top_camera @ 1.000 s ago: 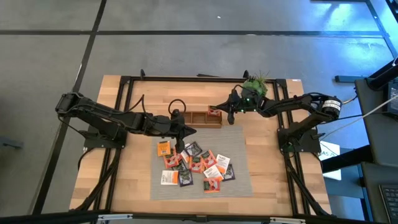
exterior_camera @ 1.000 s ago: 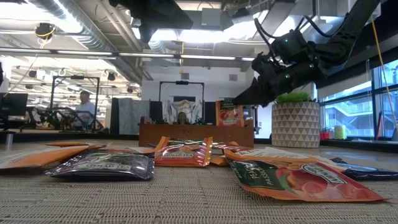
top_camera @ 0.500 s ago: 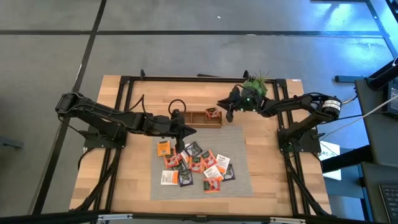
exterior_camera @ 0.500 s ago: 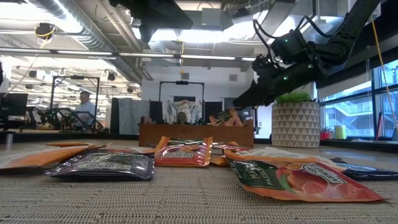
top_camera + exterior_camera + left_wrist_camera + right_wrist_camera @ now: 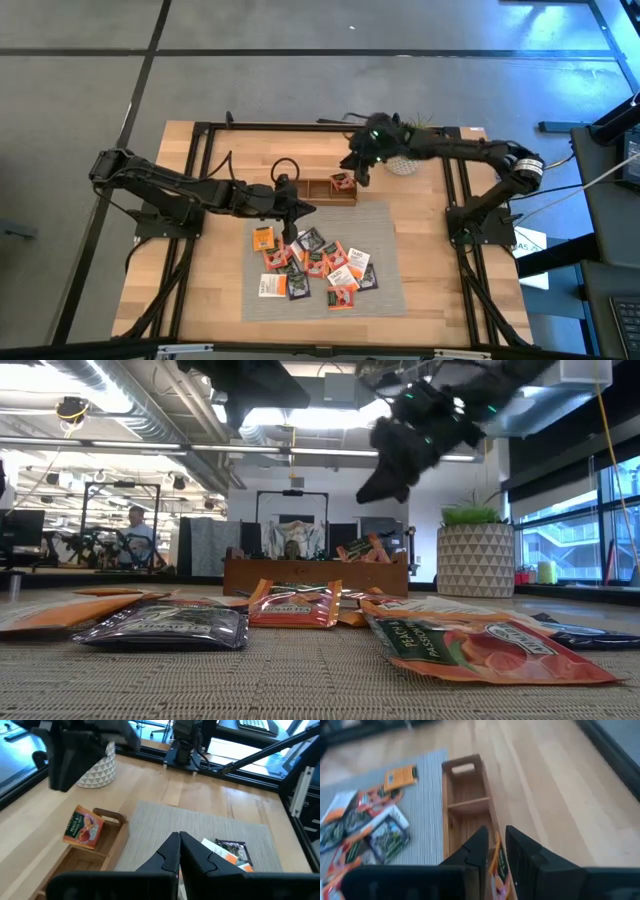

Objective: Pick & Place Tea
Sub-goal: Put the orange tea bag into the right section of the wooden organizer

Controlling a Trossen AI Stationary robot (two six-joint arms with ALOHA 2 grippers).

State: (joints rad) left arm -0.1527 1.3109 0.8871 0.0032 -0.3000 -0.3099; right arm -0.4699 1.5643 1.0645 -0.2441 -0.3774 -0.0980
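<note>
Several orange, black and white tea sachets [image 5: 315,262] lie flat in a loose pile on the grey mat, also seen close up in the low view [image 5: 290,605]. One orange sachet [image 5: 82,826] leans tilted inside the right-end compartment of the wooden tray [image 5: 305,190]. My right gripper [image 5: 356,172] hovers above that compartment, open, with the sachet [image 5: 496,865] showing through the gap between its fingers. My left gripper [image 5: 305,210] is shut and hangs over the mat's far edge, between the tray and the pile, holding nothing.
A potted plant [image 5: 405,150] in a white patterned pot stands at the far right, close behind my right arm. A black cable loop [image 5: 285,168] sticks up from my left gripper's wrist. The tray's other compartments [image 5: 467,795] hold nothing. A black frame rims the table.
My right gripper has risen a little from beside the tray's right-end compartment and drawn toward the table's far-left. The orange sachet that stood upright under its fingertips has tipped over and now leans in the compartment.
</note>
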